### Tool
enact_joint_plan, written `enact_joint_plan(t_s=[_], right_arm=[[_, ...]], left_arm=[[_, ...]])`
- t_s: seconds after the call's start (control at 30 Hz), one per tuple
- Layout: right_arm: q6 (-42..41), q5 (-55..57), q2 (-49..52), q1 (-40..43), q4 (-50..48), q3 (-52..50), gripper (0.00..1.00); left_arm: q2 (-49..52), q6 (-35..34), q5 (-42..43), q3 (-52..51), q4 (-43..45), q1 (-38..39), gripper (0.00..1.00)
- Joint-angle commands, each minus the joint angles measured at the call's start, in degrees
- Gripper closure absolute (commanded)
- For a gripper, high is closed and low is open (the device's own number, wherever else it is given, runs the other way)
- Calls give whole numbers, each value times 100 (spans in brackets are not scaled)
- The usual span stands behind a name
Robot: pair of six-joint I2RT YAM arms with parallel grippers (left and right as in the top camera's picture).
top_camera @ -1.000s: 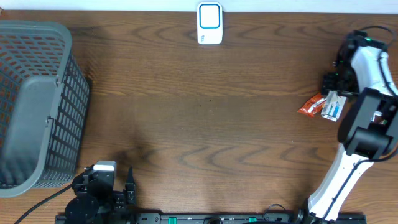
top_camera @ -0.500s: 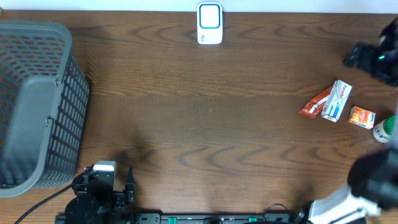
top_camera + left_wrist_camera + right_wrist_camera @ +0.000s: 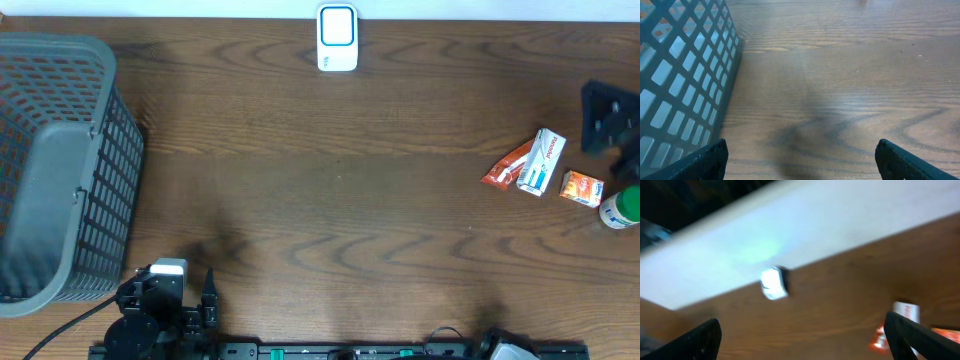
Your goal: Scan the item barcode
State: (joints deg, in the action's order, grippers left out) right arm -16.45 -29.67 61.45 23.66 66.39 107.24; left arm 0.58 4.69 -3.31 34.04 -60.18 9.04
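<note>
Overhead, a flat white box [image 3: 540,162] is lying at the right of the grained wooden surface [image 3: 330,200], against a crinkled orange packet [image 3: 503,167]. The blurred right wrist view is catching the white scanner [image 3: 773,283]; the left, a grey lattice basket [image 3: 680,85]. Both the left hand [image 3: 800,156] and the right hand [image 3: 802,337] are gaping, empty.

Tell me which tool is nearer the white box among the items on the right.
Right. The right tool hangs blurred at the table's right edge, just beyond the white box; the left tool rests at the near-left corner by the basket, across the whole table.
</note>
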Motion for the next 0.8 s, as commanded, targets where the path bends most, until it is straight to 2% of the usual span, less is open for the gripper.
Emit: enact_joint_plan(t_s=[0.0, 0.2, 0.5, 0.63, 0.77], right_arm=[[-807, -595, -533, -13, -26, 0, 1], [-1305, -883, -1311, -79, -468, 0, 1], [-2330, -1523, -1421, -216, -2168, 0, 1], [-2199, -1591, -1421, -219, -2599, 0, 1], [-1884, -1615, -1421, -402, -2592, 0, 1]], left_arm=[[-31, -9, 13, -7, 2, -24, 7], [-31, 103, -59, -7, 17, -24, 7], [-31, 190, -96, -7, 42, -24, 7], [-31, 188, -66, -9, 107, -24, 7], [-31, 188, 125, -9, 824, -24, 7]])
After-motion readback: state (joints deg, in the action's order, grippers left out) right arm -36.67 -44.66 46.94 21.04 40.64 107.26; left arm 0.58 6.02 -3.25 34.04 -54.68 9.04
